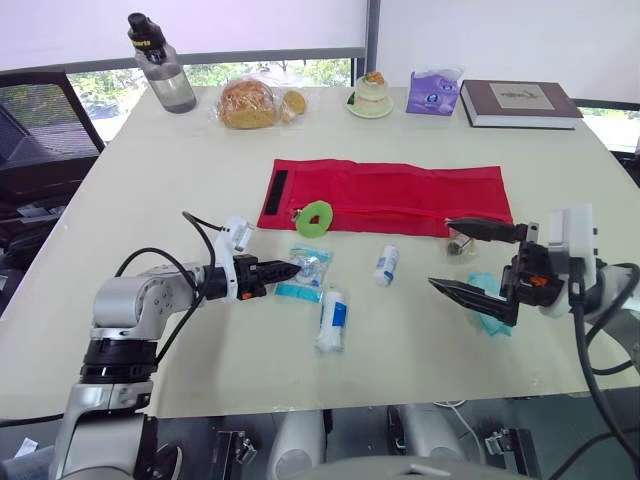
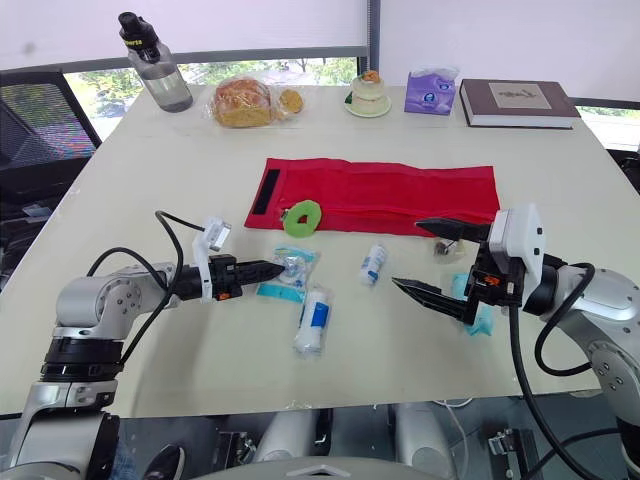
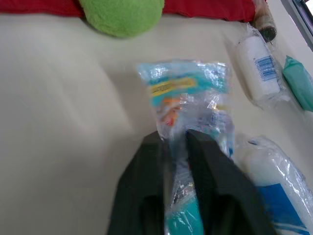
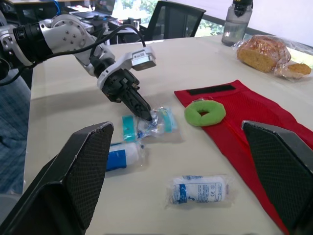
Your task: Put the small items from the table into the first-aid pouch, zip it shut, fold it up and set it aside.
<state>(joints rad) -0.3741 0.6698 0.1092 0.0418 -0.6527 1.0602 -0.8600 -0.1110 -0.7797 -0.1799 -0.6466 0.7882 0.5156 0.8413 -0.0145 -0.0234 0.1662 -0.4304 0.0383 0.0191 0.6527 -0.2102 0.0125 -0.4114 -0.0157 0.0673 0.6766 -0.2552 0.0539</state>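
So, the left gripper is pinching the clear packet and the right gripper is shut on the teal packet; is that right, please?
Not quite: the right gripper is open, its fingers spread wide with nothing between them, as the right wrist view shows. The teal packet lies loose by its lower finger. The left gripper is indeed pinching the clear packet.

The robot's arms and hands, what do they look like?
The left arm and right arm: silver-grey, rounded joints, looping black cables. The left hand and right hand: two tapered black fingers on a white wrist block; orange mark on the right's.
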